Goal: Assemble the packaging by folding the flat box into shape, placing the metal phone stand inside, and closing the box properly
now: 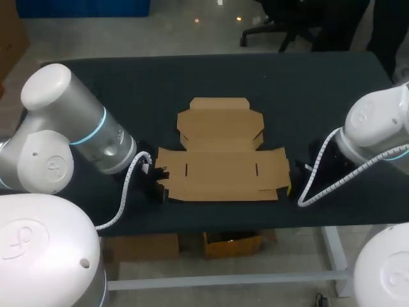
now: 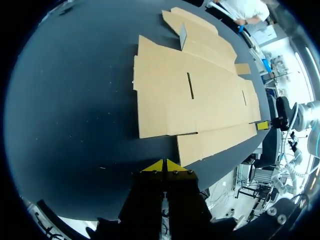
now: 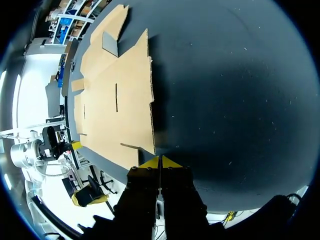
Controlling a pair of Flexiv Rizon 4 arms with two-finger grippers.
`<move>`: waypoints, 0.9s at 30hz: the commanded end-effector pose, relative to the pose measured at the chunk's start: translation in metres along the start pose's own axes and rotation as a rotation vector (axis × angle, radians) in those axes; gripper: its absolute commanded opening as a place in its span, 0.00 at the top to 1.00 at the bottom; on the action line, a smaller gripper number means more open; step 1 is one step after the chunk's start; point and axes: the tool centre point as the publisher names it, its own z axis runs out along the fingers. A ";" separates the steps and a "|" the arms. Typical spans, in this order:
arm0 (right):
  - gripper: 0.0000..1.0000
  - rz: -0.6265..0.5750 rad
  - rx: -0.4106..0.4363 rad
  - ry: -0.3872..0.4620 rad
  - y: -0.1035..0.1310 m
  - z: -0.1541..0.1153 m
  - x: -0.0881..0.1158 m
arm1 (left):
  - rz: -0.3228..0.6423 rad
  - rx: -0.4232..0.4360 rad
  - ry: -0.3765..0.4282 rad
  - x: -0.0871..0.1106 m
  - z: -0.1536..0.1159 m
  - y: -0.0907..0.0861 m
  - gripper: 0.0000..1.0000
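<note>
Overhead, a flat box [image 1: 220, 153] of plain brown cardboard lies fully unfolded on a dark counter [image 1: 128, 83], close to the counter's near edge. The box's widest panel is nearest the robot and has two short slits [image 1: 186, 169] cut into it, one toward each end. Narrower panels and an end flap [image 1: 219, 104] stretch away on the box's far side. A small tab [image 2: 182, 35] on that far part seems to stand up a little from the sheet, while the other panels lie flat. A white and grey left arm [image 1: 96, 134] comes in at the box's left side, and the left pincer [image 1: 160, 182] sits low just beside the box's near left corner. A matching right arm [image 1: 377, 128] comes in at the box's right side, with the right pincer [image 1: 291, 185] just beside the box's near right corner. From the left wrist camera, the left pincer's two yellow tips [image 2: 155, 166] are pressed together, clenched on nothing, pointing at the box's near edge and stopping just short of it. From the right wrist camera, the right pincer is likewise clenched and empty. Its yellow tips [image 3: 150, 163] are right at the corner of the box, and whether they touch the cardboard cannot be told. Each wrist camera also shows the other arm's yellow tip at the opposite end of the box.
</note>
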 end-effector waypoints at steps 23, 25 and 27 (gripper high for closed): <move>1.00 -0.002 0.022 0.035 0.001 0.012 0.003 | -0.026 -0.040 0.065 -0.002 0.012 -0.005 1.00; 1.00 -0.001 0.024 0.035 0.001 0.013 0.003 | -0.025 -0.041 0.066 -0.001 0.013 -0.005 1.00; 1.00 0.000 0.026 0.036 0.001 0.014 0.003 | -0.024 -0.043 0.066 -0.001 0.014 -0.005 1.00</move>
